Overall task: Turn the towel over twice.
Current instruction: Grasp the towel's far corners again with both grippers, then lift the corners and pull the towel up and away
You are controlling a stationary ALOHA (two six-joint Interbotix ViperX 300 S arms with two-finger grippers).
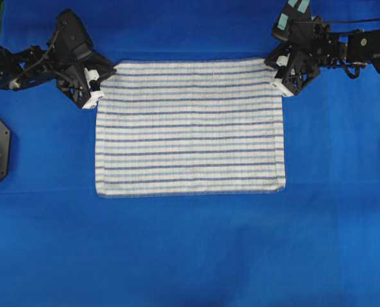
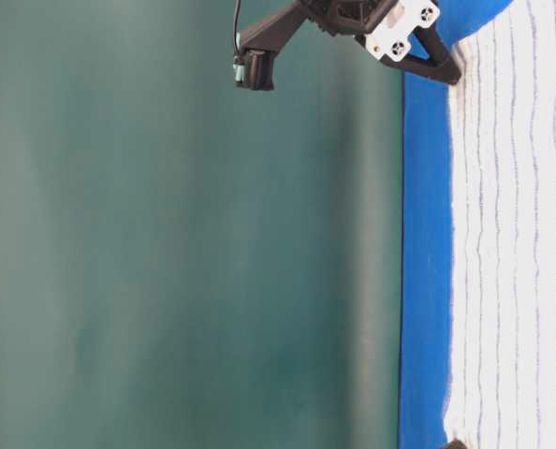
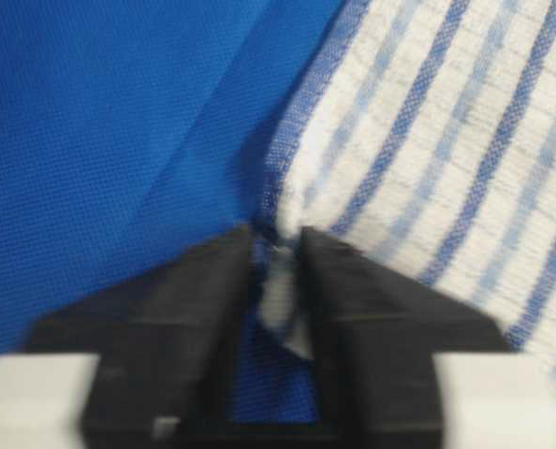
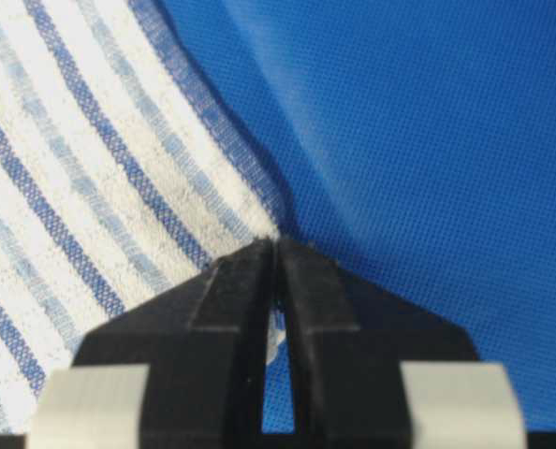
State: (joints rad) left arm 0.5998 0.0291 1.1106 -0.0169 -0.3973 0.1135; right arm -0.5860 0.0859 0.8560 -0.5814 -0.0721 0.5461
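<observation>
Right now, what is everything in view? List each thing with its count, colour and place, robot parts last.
towel: one, white with dark-blue and light-blue stripes, lying flat in the middle of the table, its two far corners pinched.
backdrop cloth: one, plain blue, covering the table under the towel.
wall: one, dull green, behind the table in the table-level view.
left claw: one, black with white fittings, shut on the towel's far left corner.
right claw: one, black with white fittings, shut on the towel's far right corner.
</observation>
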